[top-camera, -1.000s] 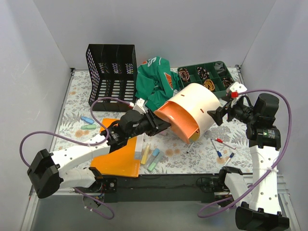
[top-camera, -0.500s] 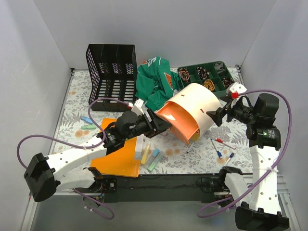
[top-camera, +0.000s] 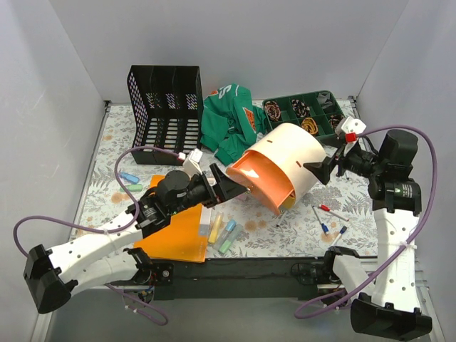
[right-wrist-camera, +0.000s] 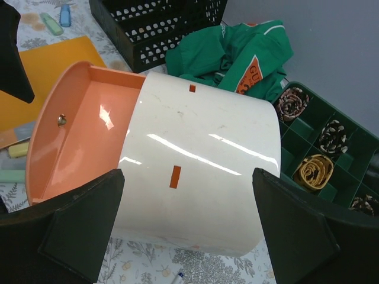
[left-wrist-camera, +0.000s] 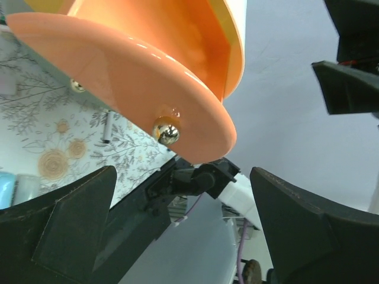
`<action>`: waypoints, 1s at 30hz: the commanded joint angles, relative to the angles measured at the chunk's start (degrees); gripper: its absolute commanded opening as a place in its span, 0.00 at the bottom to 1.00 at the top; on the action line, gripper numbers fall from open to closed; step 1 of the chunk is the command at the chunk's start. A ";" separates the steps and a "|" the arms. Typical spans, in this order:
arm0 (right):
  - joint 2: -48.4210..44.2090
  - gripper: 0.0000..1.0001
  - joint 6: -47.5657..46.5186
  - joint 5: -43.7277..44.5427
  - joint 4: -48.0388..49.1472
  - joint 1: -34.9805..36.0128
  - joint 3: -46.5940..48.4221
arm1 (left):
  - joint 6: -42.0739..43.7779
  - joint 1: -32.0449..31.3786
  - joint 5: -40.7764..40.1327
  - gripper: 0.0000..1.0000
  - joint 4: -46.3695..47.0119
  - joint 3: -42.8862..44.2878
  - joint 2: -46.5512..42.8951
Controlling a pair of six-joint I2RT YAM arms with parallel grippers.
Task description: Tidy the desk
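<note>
A white drawer unit (top-camera: pixel 299 153) is laid on its side in the middle of the desk (top-camera: pixel 114 135), its long axis running from arm to arm. Its pulled-out orange drawer (top-camera: pixel 258 179) and brass knob (left-wrist-camera: pixel 166 131) are faced by the nearer left end effector (top-camera: pixel 228 184), spread wide and empty. The right end effector (top-camera: pixel 324 165), equally wide, is held at the right of the unit.

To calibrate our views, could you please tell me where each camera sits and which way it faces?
Top external: fixed above and behind the arms, looking down on the desk; both arms, left gripper and right gripper show.
Left wrist: low, facing the orange drawer and its brass knob; left fingers frame the view.
Right wrist: above the white drawer unit, looking down; right fingers fill the bottom corners.
Shared: all three show the orange drawer.
</note>
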 commanded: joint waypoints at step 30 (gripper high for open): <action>35.33 0.83 -36.04 30.75 -22.81 76.58 16.04 | 44.64 33.40 -24.31 0.98 -11.14 -2.01 -12.62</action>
